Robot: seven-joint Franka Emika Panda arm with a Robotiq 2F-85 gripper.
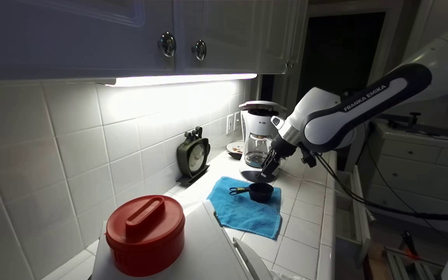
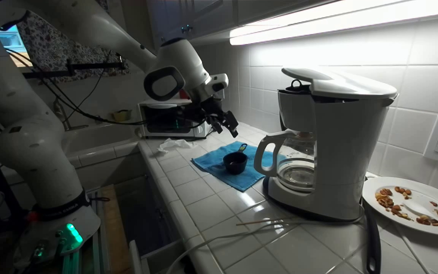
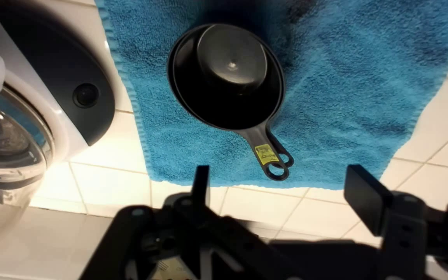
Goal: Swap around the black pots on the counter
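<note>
A tube light [image 1: 185, 80] under the cabinets [image 1: 224, 37] burns out to pure white in both exterior views, glaring on the wall tiles [image 1: 185, 103], while the doorway [image 1: 338, 50] is nearly black. In an exterior view, reflections streak the counter [image 2: 211, 209] and green lamps [image 2: 74, 233] glow on my base [image 2: 88, 224]. In the wrist view my fingers [image 3: 367, 200] are dark and soft-edged; the towel [image 3: 344, 97] looks crisper, shadowed beyond the upper black measuring cup [image 3: 226, 103], inside which a small glint shows.

A kitchen as I see it remotely, wall cabinets [image 1: 224, 35] over a pale tiled counter [image 1: 301, 217], coffee maker [image 2: 340, 152], countertop oven [image 2: 165, 129], sink [image 2: 93, 140], plate [image 2: 426, 188] with food [image 2: 385, 201]
</note>
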